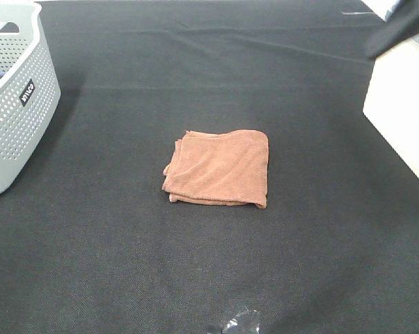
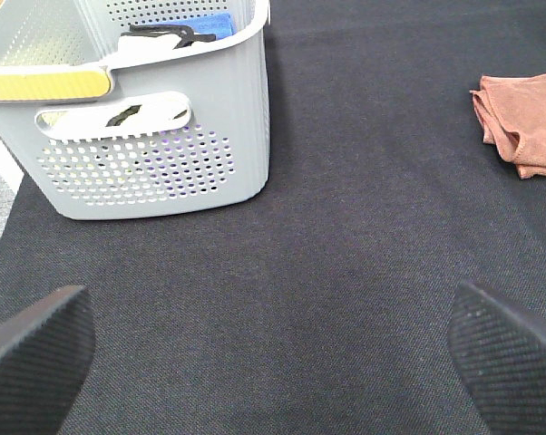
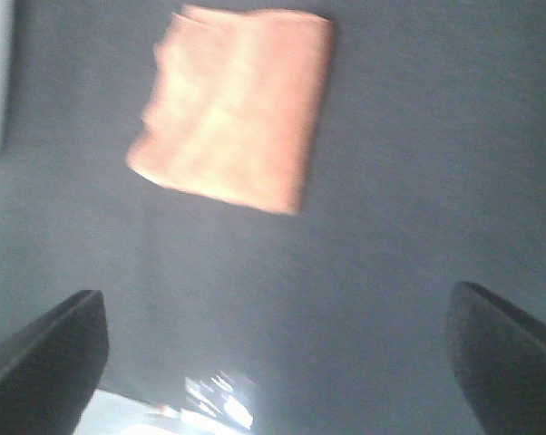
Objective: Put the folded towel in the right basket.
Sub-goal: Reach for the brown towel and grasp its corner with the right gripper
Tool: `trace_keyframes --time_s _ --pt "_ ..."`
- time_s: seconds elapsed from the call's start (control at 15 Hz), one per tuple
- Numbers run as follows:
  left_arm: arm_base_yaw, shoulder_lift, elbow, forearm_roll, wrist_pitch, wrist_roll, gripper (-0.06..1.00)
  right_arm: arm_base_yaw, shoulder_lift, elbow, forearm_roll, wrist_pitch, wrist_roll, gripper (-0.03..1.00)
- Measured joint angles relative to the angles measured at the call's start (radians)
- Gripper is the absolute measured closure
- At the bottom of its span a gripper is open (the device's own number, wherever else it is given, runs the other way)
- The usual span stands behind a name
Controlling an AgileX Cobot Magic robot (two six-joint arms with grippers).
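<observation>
The folded rust-brown towel (image 1: 218, 168) lies flat in the middle of the black tabletop. It also shows in the left wrist view (image 2: 525, 122) and, blurred, in the right wrist view (image 3: 232, 107). A pale boxy object (image 1: 402, 104) stands at the right edge, cut off; I cannot tell whether it is the right basket. My right gripper (image 3: 277, 349) is open and empty, well apart from the towel; a dark blurred part of its arm (image 1: 399, 28) shows at the top right. My left gripper (image 2: 273, 340) is open and empty over bare cloth near the grey basket.
A grey perforated basket (image 1: 14, 104) stands at the left edge; the left wrist view (image 2: 155, 172) shows it holding a blue cloth (image 2: 205, 24) and other items. A shiny glint (image 1: 239, 323) sits at the front edge. Black cloth (image 1: 216, 264) covers the table.
</observation>
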Motion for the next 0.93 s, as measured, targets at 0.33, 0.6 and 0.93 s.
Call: trace_keyframes --time_s 0.33,0.6,0.93 --pt "0.000 0.000 0.000 0.000 0.000 0.000 -0.05 0.122 0.327 0.000 0.165 -0.205 -0.125 0.00" --pt "0.000 0.000 0.000 0.000 0.000 0.000 -0.05 0.182 0.503 -0.028 0.195 -0.280 -0.136 0.00" --pt "0.000 0.000 0.000 0.000 0.000 0.000 -0.05 0.183 0.733 -0.212 0.270 -0.289 -0.139 0.00"
